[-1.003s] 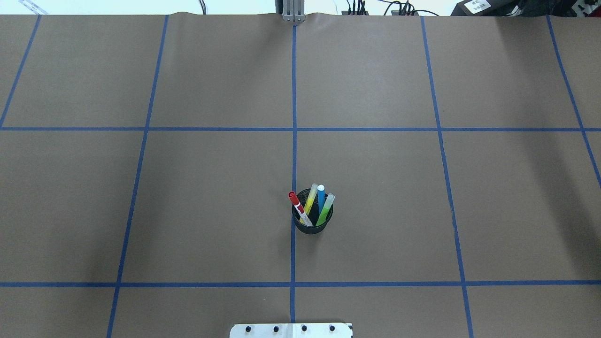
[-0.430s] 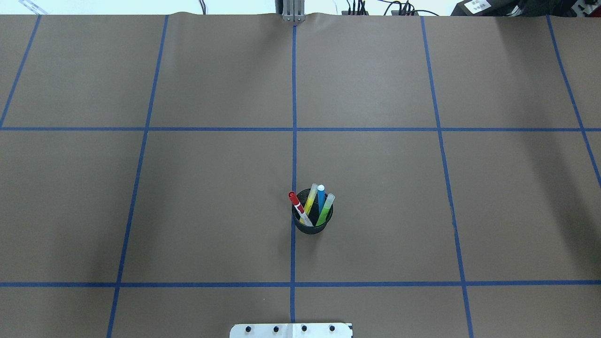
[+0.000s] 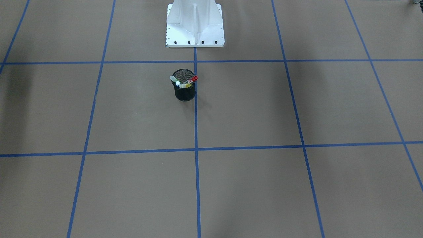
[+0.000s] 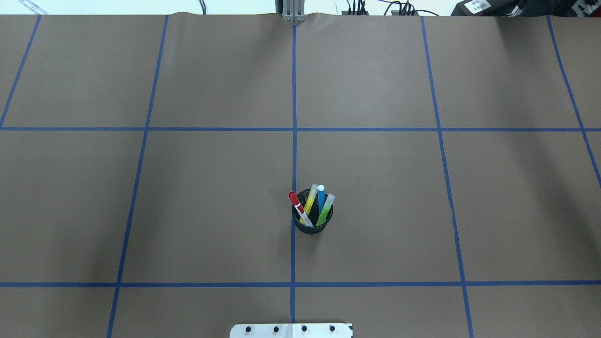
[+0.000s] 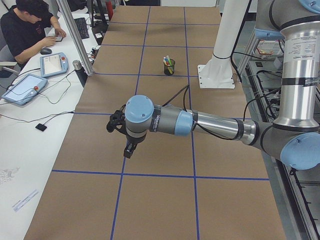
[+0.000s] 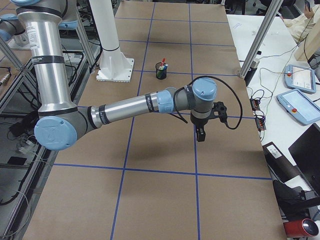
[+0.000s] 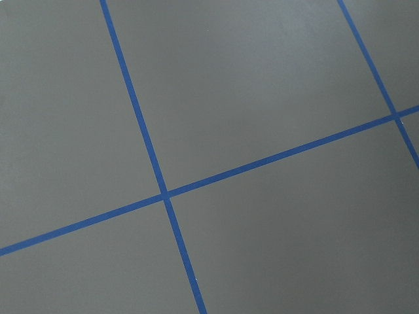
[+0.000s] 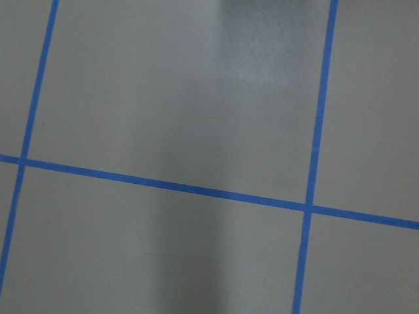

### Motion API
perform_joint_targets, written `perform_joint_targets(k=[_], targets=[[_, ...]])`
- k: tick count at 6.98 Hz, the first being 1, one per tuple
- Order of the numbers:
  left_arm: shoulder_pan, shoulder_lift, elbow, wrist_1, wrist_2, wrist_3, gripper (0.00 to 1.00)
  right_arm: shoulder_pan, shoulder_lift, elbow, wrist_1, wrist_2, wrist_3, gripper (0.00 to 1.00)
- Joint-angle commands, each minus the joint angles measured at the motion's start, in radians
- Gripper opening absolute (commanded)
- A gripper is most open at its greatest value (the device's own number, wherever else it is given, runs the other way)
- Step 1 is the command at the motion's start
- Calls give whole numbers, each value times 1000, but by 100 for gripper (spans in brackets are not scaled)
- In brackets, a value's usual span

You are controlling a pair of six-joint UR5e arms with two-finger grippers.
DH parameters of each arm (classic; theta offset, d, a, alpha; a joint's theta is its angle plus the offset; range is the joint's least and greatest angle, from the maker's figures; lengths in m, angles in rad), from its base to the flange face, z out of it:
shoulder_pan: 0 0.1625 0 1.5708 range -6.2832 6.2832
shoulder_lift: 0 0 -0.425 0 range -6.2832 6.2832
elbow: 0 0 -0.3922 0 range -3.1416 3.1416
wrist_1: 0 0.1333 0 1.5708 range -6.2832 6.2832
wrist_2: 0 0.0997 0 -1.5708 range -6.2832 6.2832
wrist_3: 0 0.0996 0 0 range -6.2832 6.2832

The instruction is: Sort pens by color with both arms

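Four pens stand together in a black mesh cup [image 4: 312, 227] near the table's middle, close to the robot's base: a red-capped white pen [image 4: 296, 201], a yellow pen [image 4: 310, 199], a blue pen [image 4: 321, 197] and a lime green pen [image 4: 326, 210]. The cup [image 3: 184, 93] also shows in the front view. My left gripper [image 5: 129, 149] hangs over the brown paper far from the cup, seen only in the left side view. My right gripper [image 6: 200, 136] hangs likewise at the other end, seen only in the right side view. Whether either is open or shut, I cannot tell.
Blue tape lines [image 4: 294, 129] split the brown paper into squares. The white pedestal base [image 3: 195, 29] stands behind the cup. A person [image 5: 30, 30] sits at a side bench with tablets [image 5: 53, 63]. The same tablets [image 6: 300, 77] show in the right side view.
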Motion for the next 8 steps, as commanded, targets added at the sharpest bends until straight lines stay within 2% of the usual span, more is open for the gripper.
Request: perform_joint_targets(k=[1, 2, 4, 8], targets=[[0, 0, 0, 5, -2, 0, 100, -115, 128, 1, -8, -10, 171, 100], [0, 0, 2, 5, -2, 0, 100, -171, 180, 0, -8, -11, 252, 100], [2, 0, 3, 6, -2, -2, 100, -267, 251, 12, -6, -104, 302, 100], [9, -8, 2, -3, -2, -2, 100, -409, 328, 61, -6, -105, 285, 100]])
